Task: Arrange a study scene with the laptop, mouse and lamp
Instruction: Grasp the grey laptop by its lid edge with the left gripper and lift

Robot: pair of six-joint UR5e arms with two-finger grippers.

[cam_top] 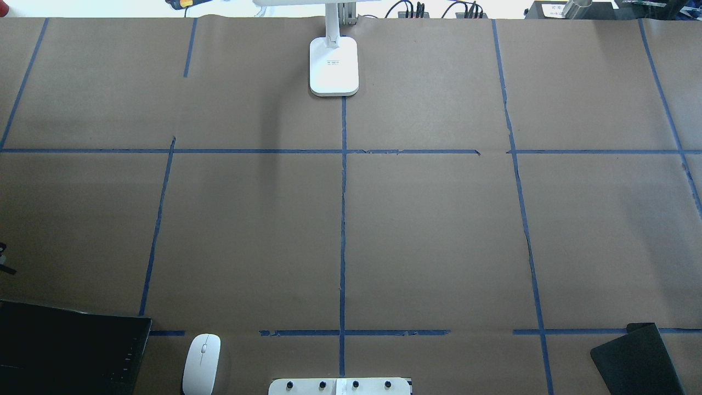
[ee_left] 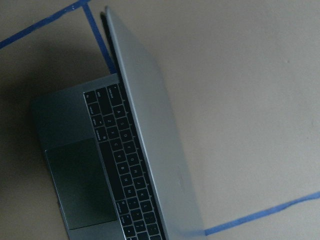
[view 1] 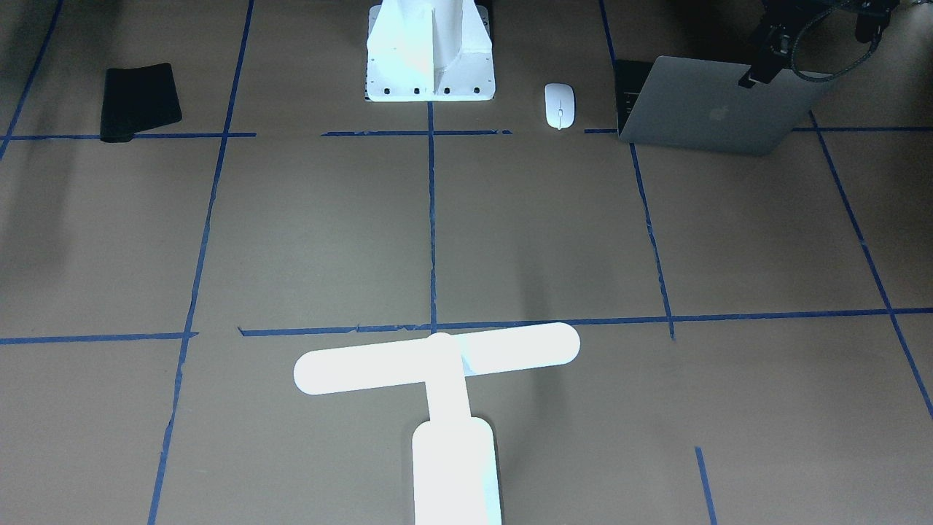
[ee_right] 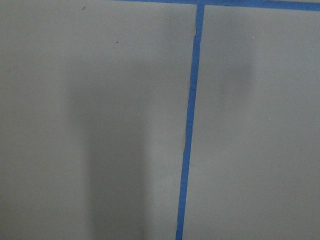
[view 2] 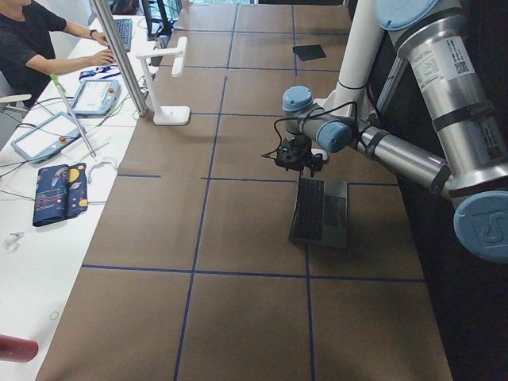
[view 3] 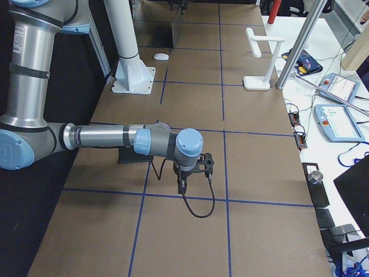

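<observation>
Exterior front-facing view: the laptop (view 1: 700, 106) is seen on the robot's-left side of the white pedestal (view 1: 430, 55), lid raised, base flat on the paper-covered table (view 1: 510, 233).

Risks, as judged:
- Base is held down by nothing. Any sideways push on the lid and the laptop is likely slid across the paper rather than opened further.
- If the lid is pushed past its hinge stop, the whole unit could be tipped backward.
- The mouse (view 1: 559, 106) lies between pedestal and laptop, close to the laptop's edge. It could be knocked if the laptop is dragged toward the pedestal.

Laptop look: slim grey-silver shell, apple logo on the lid facing away from the pedestal side, black keys, large dark trackpad. In the left wrist view the lid is seen nearly edge-on, steeply raised.

The left gripper (view 2: 298, 163) is placed over the lid's top edge. Contact can't be confirmed, but the jaws are wide open.

The lamp (view 1: 437, 364) stands well apart from the pedestal, across the table, roughly in line with it. A black mat (view 1: 138, 100) lies on the pedestal's other side.

The right gripper (view 3: 184, 182) is parked over bare paper and blue tape, well out from the pedestal. Its jaws are wide open.
</observation>
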